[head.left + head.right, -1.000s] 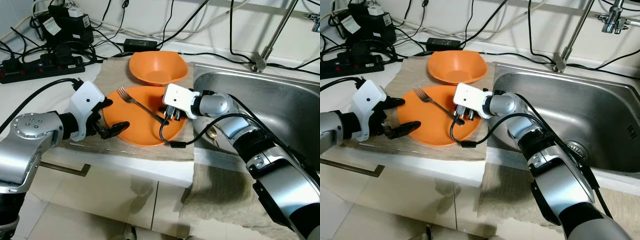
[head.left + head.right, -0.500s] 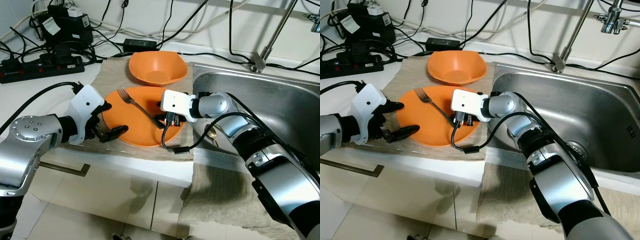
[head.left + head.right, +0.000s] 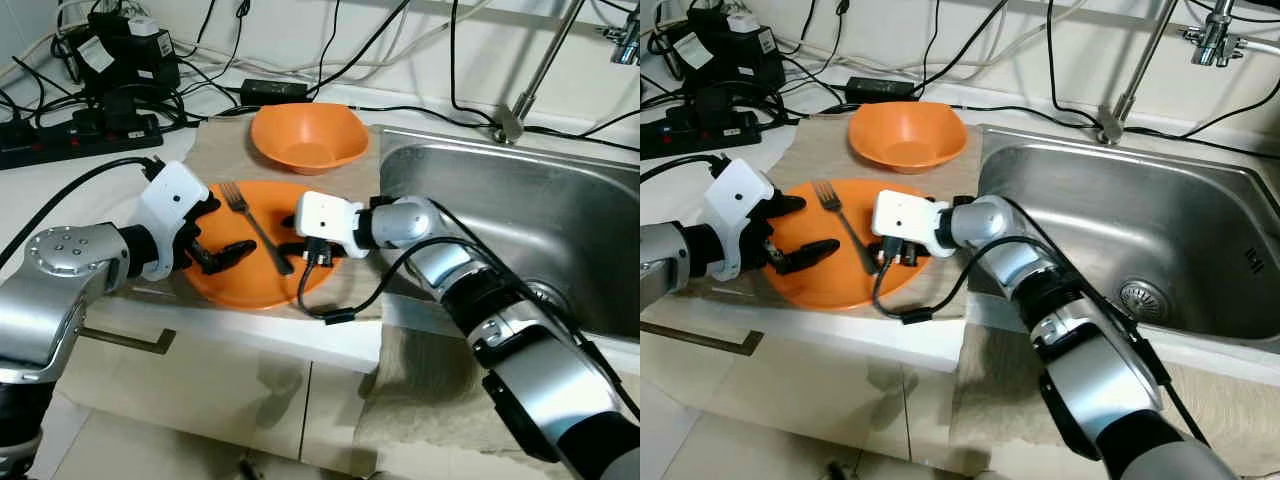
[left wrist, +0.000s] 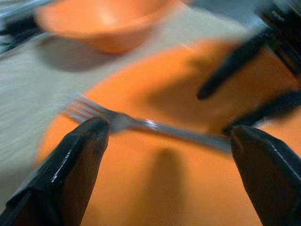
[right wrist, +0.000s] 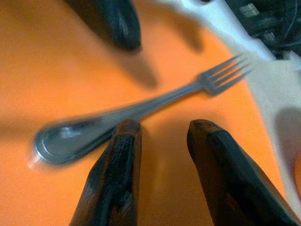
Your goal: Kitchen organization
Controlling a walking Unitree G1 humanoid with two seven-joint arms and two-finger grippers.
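Shiny metal fork [image 3: 255,227] on matt orange plastic plate [image 3: 236,280], beige cloth [image 3: 214,148] beneath.

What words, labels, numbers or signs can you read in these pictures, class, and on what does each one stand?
None can be read.
White labels on the black power adapters at the back of the counter: too small to read.
A dark mark on the inner wall of the sink: too small to read.
The orange plate, orange bowl, fork and both grippers' white housings carry no lettering that I can make out.

Two silver jointed arms end in white boxy wrist housings, each carrying two long black fingers [image 4: 70,174]; a black cable loops from each wrist.
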